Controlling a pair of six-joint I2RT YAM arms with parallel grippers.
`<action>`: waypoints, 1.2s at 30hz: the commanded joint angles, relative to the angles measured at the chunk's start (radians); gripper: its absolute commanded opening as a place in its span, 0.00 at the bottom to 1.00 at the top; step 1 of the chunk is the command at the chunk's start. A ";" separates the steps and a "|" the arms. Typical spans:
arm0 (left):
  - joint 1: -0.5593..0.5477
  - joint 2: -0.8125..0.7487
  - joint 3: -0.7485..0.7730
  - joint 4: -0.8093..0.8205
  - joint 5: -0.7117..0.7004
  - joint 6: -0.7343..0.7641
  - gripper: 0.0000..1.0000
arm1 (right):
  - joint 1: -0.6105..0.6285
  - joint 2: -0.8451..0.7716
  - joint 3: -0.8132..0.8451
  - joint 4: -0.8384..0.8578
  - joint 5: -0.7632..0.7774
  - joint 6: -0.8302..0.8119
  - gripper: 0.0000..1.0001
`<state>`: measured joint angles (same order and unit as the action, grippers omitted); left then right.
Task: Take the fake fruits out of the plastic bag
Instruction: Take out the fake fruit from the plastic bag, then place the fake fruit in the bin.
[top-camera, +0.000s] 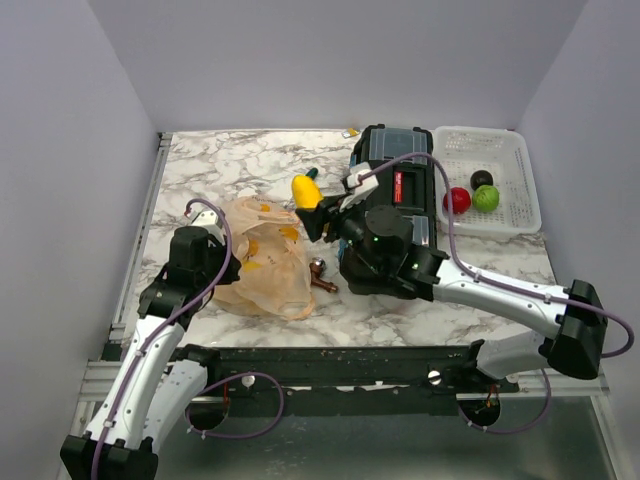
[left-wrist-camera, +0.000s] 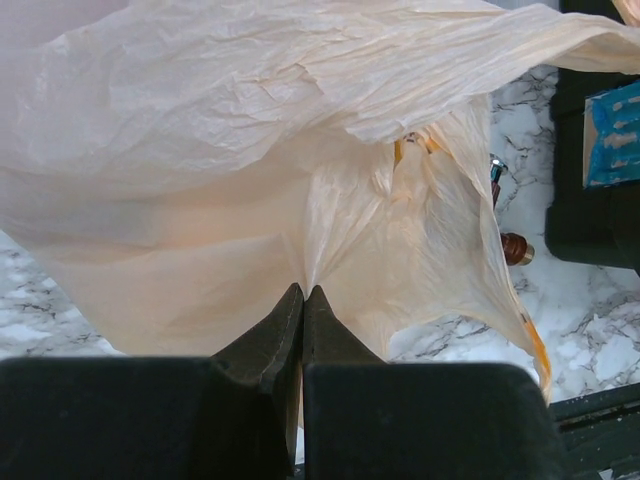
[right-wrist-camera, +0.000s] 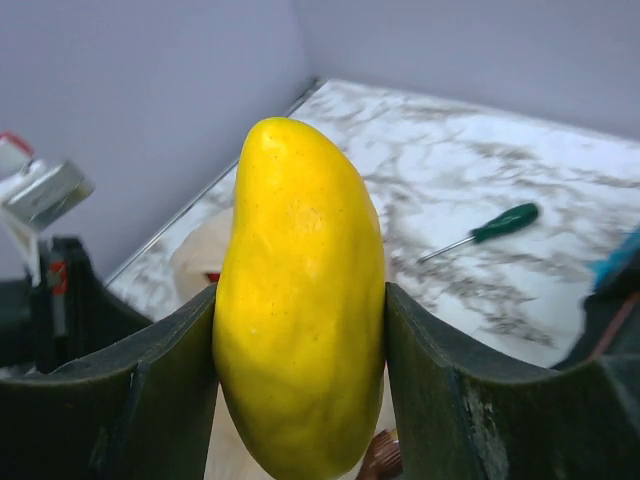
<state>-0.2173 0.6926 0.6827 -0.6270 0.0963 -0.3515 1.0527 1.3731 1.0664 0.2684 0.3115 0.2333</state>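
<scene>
1. Left hand (left-wrist-camera: 303, 300): fingers together, clamped on a fold of the bag (top-camera: 265, 262) at its left edge. The film fans up and away from the pinch.
2. Bag: thin, crinkled, translucent peach-orange. It lies on the tabletop (top-camera: 250, 160) left of centre, between the left hand and the toolbox (top-camera: 395, 165). Orange-yellow patches are printed on the film; their number cannot be told.
3. Right hand (top-camera: 312, 207): clamped on the yellow fruit (right-wrist-camera: 298, 300), one finger against each side. The fruit stands roughly upright, out of the bag and clear of the tabletop, above the bag's far right edge.
4. Basket (top-camera: 505, 150): white, perforated, at the far right, just beside the toolbox. It holds the red ball (top-camera: 457, 200), the green ball (top-camera: 486, 198) and the dark ball (top-camera: 481, 179). Red and green sit side by side, with the dark one just behind the green.
5. Toolbox: black, at centre right. The right arm reaches across it.
6. Tap (top-camera: 320, 272): brown metal, on the tabletop between bag and toolbox, just beside the bag's right edge.
7. Screwdriver (right-wrist-camera: 505, 222): green handle, lying flat on the tabletop beyond the held fruit, apart from the bag.
</scene>
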 joint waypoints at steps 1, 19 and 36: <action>0.002 0.027 0.006 -0.002 -0.046 -0.015 0.00 | -0.030 -0.054 -0.021 0.061 0.379 -0.131 0.01; 0.001 0.053 0.009 -0.002 -0.031 -0.022 0.00 | -0.917 0.040 -0.026 -0.344 0.271 0.496 0.01; 0.001 0.066 0.010 0.000 -0.032 -0.024 0.00 | -1.010 0.288 0.152 -0.710 0.498 0.867 0.01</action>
<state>-0.2176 0.7490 0.6827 -0.6300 0.0715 -0.3679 0.0757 1.6299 1.1831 -0.3847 0.7464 1.0256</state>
